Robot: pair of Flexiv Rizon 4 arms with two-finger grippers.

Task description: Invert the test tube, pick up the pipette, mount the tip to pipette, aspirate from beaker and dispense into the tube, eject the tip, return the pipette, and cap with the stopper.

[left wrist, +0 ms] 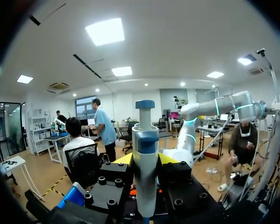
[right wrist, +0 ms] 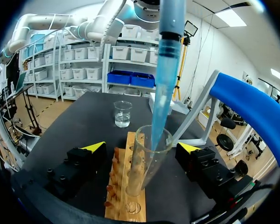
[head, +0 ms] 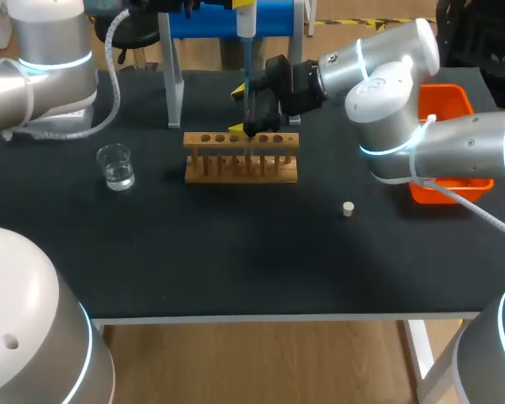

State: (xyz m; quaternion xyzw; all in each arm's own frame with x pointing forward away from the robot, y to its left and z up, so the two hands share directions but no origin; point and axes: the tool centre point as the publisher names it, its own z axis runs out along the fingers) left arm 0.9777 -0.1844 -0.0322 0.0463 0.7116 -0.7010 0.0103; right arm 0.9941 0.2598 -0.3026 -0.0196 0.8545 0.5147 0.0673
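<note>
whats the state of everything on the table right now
pipette: gripped by left claw, tip mounted
test tube: upright in rack, uncapped, tip end inside
right claw: open, either side of test tube
beaker: upright, some clear liquid
stopper: loose on table
</note>
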